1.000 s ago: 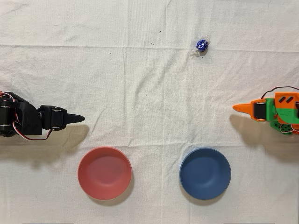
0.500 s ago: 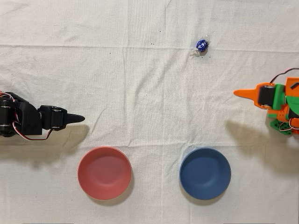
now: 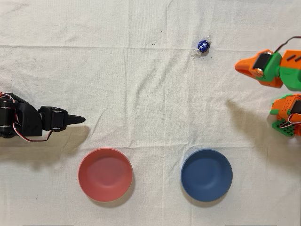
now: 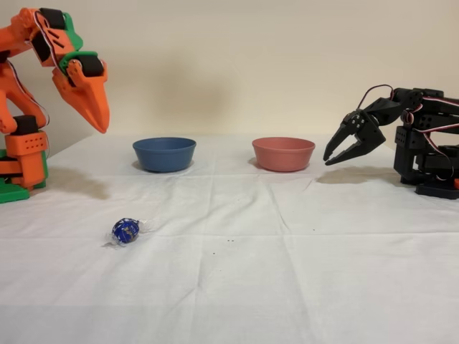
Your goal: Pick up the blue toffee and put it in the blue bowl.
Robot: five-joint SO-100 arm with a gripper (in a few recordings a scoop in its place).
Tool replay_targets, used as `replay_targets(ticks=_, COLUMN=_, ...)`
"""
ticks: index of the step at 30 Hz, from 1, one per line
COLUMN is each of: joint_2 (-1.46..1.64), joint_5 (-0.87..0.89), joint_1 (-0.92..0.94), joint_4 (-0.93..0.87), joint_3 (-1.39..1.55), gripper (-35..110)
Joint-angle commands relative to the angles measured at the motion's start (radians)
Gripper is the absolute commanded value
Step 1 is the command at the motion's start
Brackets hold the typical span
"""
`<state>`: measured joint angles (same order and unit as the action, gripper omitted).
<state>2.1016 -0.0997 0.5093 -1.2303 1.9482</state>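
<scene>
While the orange two-finger gripper (image 4: 100,123) hangs raised above the white cloth-covered table (image 3: 141,84), jaws seemingly pressed together and empty, the shiny dark-blue wrapped toffee (image 3: 203,45) lies at its ten o'clock overhead, well apart from the matte dark-blue bowl (image 3: 206,174) at six.

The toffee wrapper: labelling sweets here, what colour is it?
Shiny dark blue with clear twisted ends; the blue toffee shows best in the fixed view.

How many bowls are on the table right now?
2. In the overhead view, the round matte dark-blue bowl sits lower right, and the round pinkish-red bowl sits to its left, apart. Nothing appears to hide another.
</scene>
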Motion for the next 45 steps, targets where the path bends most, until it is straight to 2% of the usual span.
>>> replay_targets(ticks=1, joint_2=-0.069, joint_5=-0.084, joint_1=0.074, joint_4=0.038, joint_3=-0.106, gripper=0)
replay_targets(ticks=17, joint_2=-0.399, joint_5=0.037, joint_1=0.187, joint_4=0.086, joint_3=-0.342, gripper=7)
replay_targets(ticks=22, joint_2=-0.443, joint_5=-0.009, joint_1=0.19, joint_4=0.08, joint_3=-0.351, gripper=16)
replay_targets(ticks=25, joint_2=-0.456, joint_5=-0.061, joint_1=0.192, joint_4=0.078, joint_3=-0.331, gripper=31)
replay_targets(ticks=29, joint_2=-0.471, joint_5=-0.091, joint_1=0.187, joint_4=0.071, joint_3=-0.304, gripper=39)
replay_targets(ticks=45, joint_2=-0.617, joint_5=-0.115, joint_1=0.158, joint_4=0.195, joint_3=-0.25, gripper=37)
